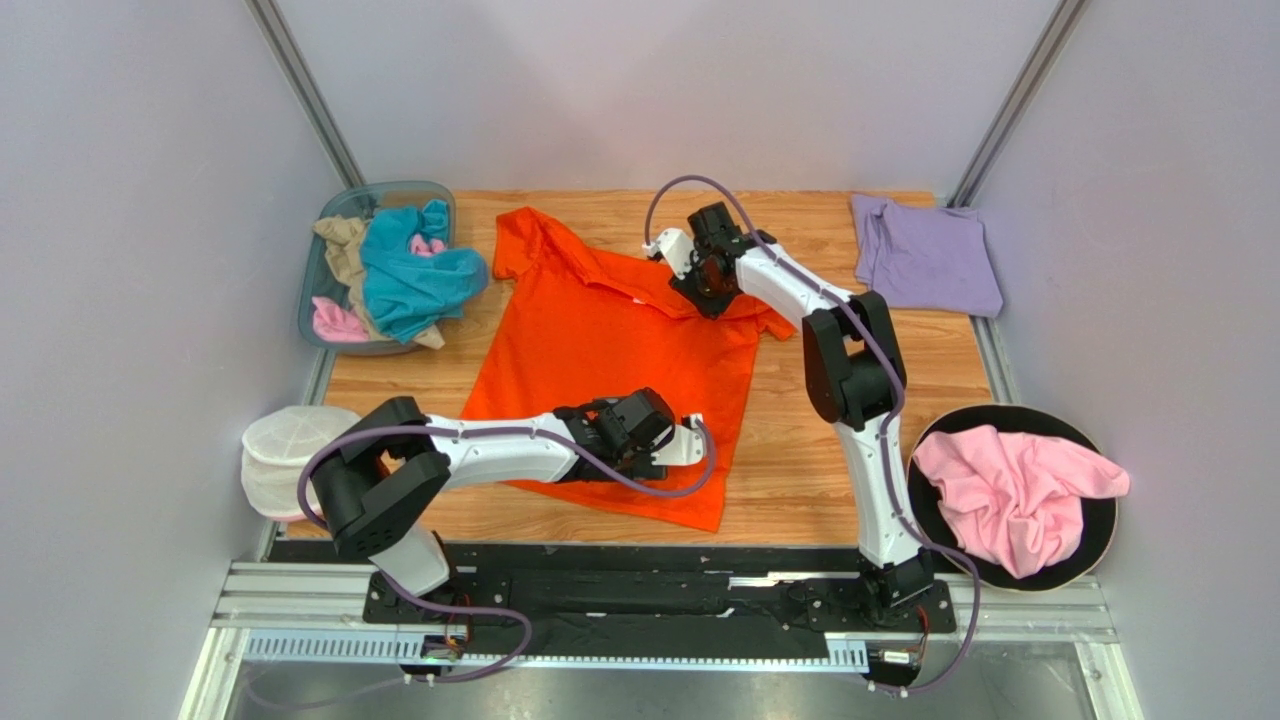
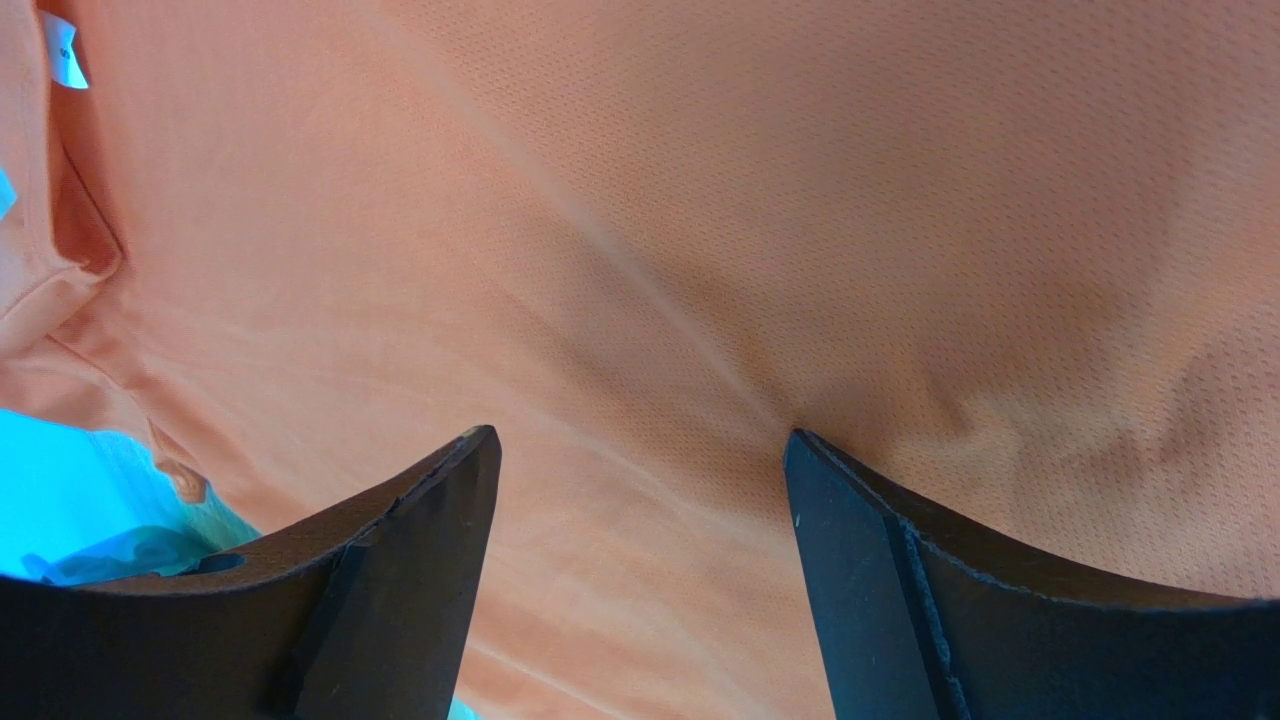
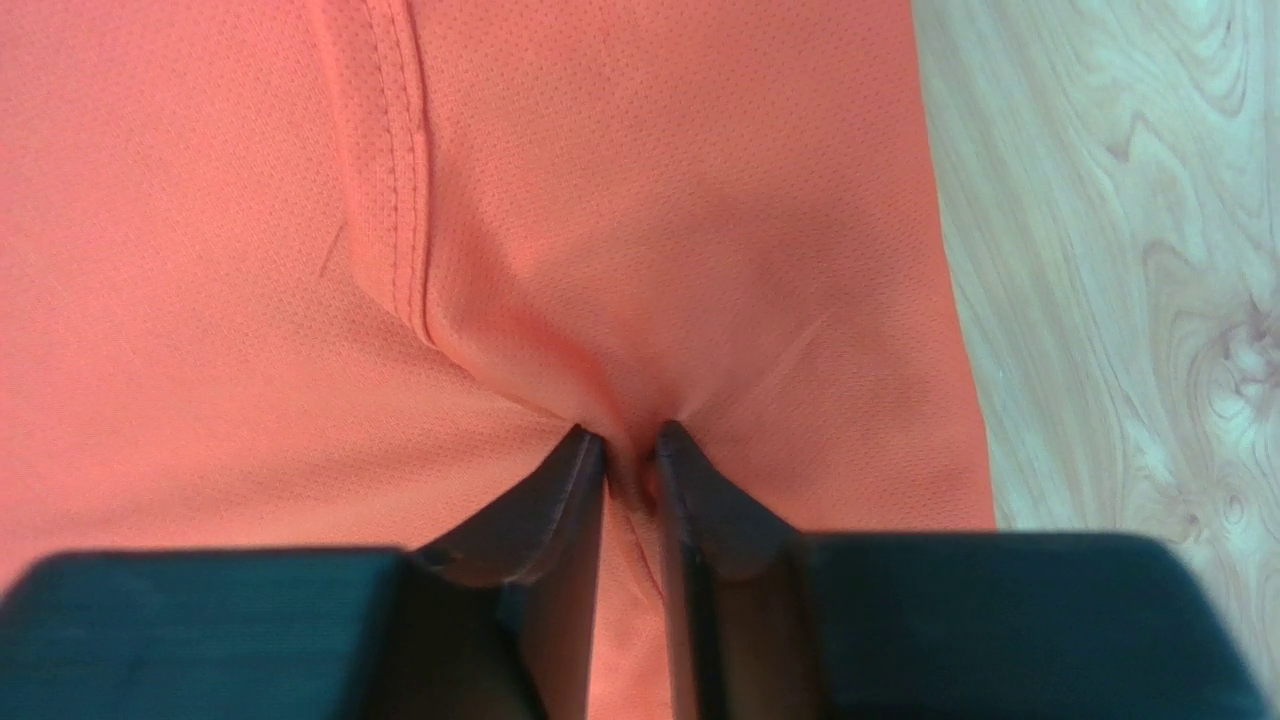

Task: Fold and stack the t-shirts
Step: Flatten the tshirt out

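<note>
The orange t-shirt (image 1: 601,345) lies spread flat in the middle of the wooden desk (image 1: 812,450), collar towards the far edge and hem towards the near edge. Both arms are down on it.

The left fingers (image 1: 688,440) sit on the near right part of the shirt, close to the hem. From the wrist they (image 2: 406,570) stand wide apart, with orange cloth (image 2: 676,300) stretched across the gap and nothing pinched.

The right fingers (image 1: 687,279) are at the far right shoulder, beside the sleeve. Up close they (image 3: 564,480) are drawn narrow, with a small pucker of the orange cloth (image 3: 646,225) nipped between the tips. A stitched seam (image 3: 398,150) runs just to the left and bare desk (image 3: 1112,225) shows on the right.

A lavender t-shirt (image 1: 924,255) lies folded flat at the far right corner, well apart from the orange one. A pink t-shirt (image 1: 1014,495) is heaped on a black round tray (image 1: 1104,525) off the desk's near right side. At the far left a clear bin (image 1: 323,248) holds a crumpled teal t-shirt (image 1: 413,278), a tan t-shirt (image 1: 343,248) and a bit of pink cloth (image 1: 334,321). A white mesh pouch (image 1: 283,450) sits at the near left edge.
</note>
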{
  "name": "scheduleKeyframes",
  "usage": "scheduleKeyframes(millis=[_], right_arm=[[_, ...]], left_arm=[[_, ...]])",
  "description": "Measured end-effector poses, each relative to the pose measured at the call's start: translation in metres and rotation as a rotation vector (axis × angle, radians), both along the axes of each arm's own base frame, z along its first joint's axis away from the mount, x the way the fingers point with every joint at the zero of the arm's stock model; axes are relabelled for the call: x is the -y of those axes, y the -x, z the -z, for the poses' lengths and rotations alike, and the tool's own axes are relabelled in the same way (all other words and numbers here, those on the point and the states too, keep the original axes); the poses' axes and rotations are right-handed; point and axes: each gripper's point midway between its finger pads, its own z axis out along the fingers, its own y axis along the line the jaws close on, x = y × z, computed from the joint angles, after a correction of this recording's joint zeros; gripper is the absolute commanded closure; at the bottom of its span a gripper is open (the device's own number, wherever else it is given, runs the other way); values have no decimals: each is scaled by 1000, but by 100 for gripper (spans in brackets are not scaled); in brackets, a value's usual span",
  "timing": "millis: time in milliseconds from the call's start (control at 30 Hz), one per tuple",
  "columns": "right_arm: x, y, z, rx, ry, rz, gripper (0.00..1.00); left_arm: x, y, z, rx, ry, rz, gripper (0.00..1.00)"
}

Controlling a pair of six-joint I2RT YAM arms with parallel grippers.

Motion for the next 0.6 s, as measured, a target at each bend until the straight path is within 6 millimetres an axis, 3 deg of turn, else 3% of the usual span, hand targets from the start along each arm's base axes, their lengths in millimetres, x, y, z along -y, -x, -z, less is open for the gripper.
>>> scheduleKeyframes(millis=[133, 433, 600], right_arm=[[-2, -2, 1, 7, -1, -6, 100], [4, -14, -4, 45, 40, 15, 100], [16, -33, -21, 117, 86, 41, 100]], left_arm=[[0, 0, 0, -2, 1, 1, 19], [0, 2, 1, -3, 11, 5, 19], [0, 2, 0, -2, 13, 4, 19]])
